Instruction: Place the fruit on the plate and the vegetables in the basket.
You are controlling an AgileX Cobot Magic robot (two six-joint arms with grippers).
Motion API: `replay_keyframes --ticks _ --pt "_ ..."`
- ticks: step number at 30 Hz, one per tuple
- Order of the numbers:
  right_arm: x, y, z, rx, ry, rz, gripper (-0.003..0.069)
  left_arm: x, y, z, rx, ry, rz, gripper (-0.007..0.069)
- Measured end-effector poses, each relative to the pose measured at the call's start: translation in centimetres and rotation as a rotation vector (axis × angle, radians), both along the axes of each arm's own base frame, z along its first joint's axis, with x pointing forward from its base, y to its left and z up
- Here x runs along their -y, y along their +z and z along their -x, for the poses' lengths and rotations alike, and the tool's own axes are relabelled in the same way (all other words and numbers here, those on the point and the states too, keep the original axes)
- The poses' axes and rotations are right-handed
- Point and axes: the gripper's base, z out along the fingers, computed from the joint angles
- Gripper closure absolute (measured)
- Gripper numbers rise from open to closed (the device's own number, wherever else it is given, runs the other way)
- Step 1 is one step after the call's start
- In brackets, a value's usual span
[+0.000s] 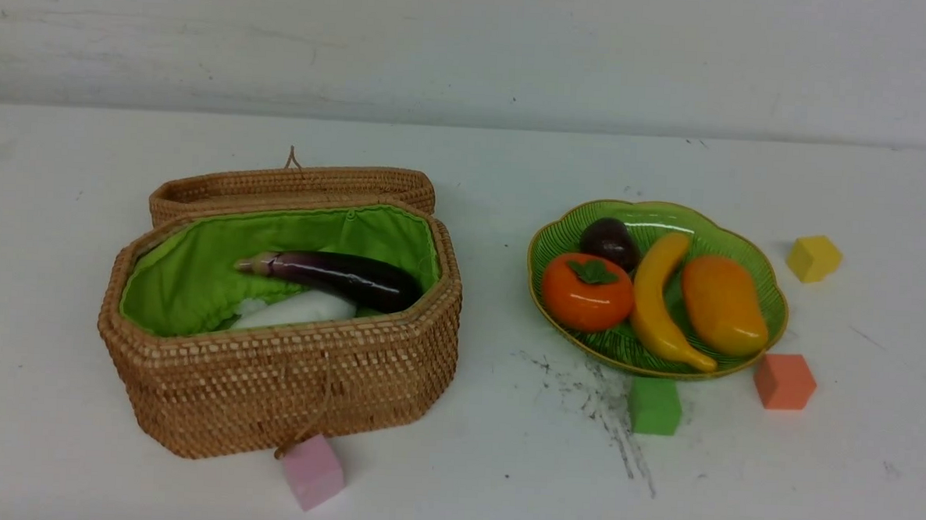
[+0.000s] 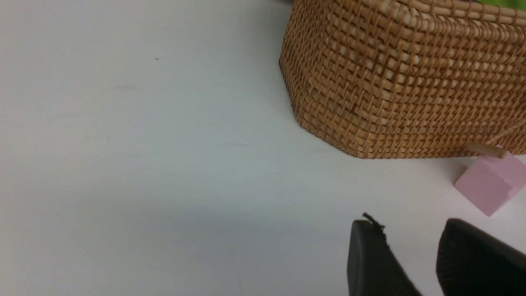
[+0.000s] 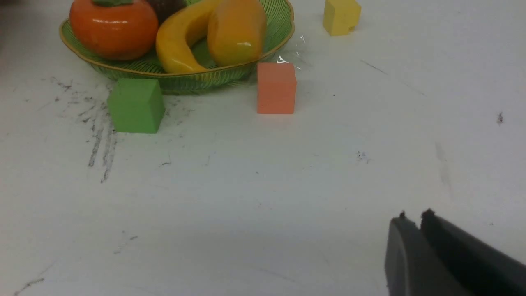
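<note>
The open rattan basket (image 1: pixel 286 377) stands on the left of the table. Inside it lie the purple eggplant (image 1: pixel 345 277) and the white vegetable (image 1: pixel 297 311). The pepper is hidden or out of view. The green plate (image 1: pixel 745 249) on the right holds the persimmon (image 1: pixel 586 293), banana (image 1: pixel 653 299), mango (image 1: pixel 723 304) and mangosteen (image 1: pixel 610 241). Neither gripper shows in the front view. My left gripper (image 2: pixel 407 226) is open and empty above the table near the basket's wall (image 2: pixel 394 82). My right gripper (image 3: pixel 414 216) is shut and empty, well short of the plate (image 3: pixel 185 80).
The basket's lid (image 1: pixel 294 186) lies open behind it. A pink cube (image 1: pixel 313 471) sits at the basket's front. A green cube (image 1: pixel 654 405) and an orange cube (image 1: pixel 784 380) sit before the plate, and a yellow cube (image 1: pixel 813 257) to its right. Dark scuff marks lie just left of the green cube.
</note>
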Motion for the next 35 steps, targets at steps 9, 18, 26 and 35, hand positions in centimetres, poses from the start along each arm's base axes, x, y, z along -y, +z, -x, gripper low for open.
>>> replay_keyframes --ticks 9,18,26,35 --pt "0.00 -0.01 0.00 -0.001 0.000 0.000 0.0592 0.00 0.00 0.00 0.000 0.000 0.000 0.0386" --pt "0.00 -0.01 0.00 -0.001 0.000 0.000 0.0580 0.00 0.00 0.00 0.000 0.000 0.000 0.0386" --pt "0.00 -0.01 0.00 -0.001 0.000 0.001 0.0571 0.00 0.00 0.00 0.000 0.000 0.000 0.0386" --pt "0.00 0.00 0.00 0.000 0.000 0.000 0.0567 0.00 0.00 0.00 0.000 0.000 0.000 0.0386"
